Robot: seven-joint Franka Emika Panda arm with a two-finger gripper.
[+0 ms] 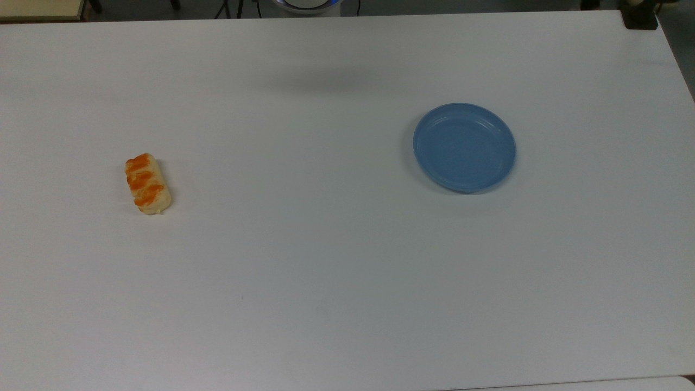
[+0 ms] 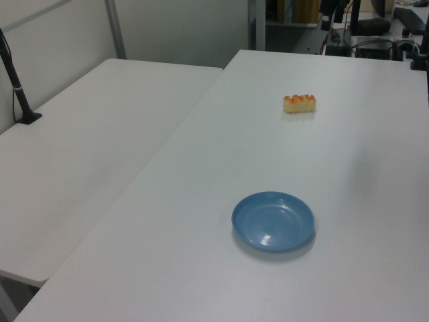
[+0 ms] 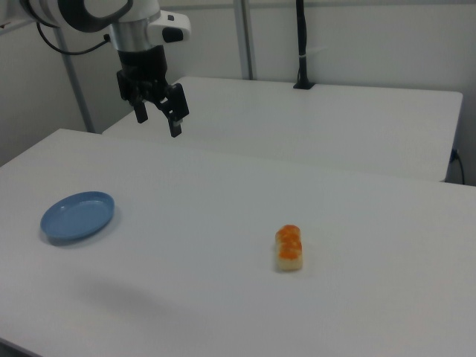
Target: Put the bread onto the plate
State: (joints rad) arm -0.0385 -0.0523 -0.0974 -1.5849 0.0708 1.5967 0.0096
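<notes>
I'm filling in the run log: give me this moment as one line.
stage: before pickup | gripper: open, high over table | bread: on table, untouched | plate: empty, apart from bread

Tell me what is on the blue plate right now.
Nothing lies on the plate; its whole bowl shows bare blue. The bread sits apart on the table. What is under the plate stays covered.
</notes>
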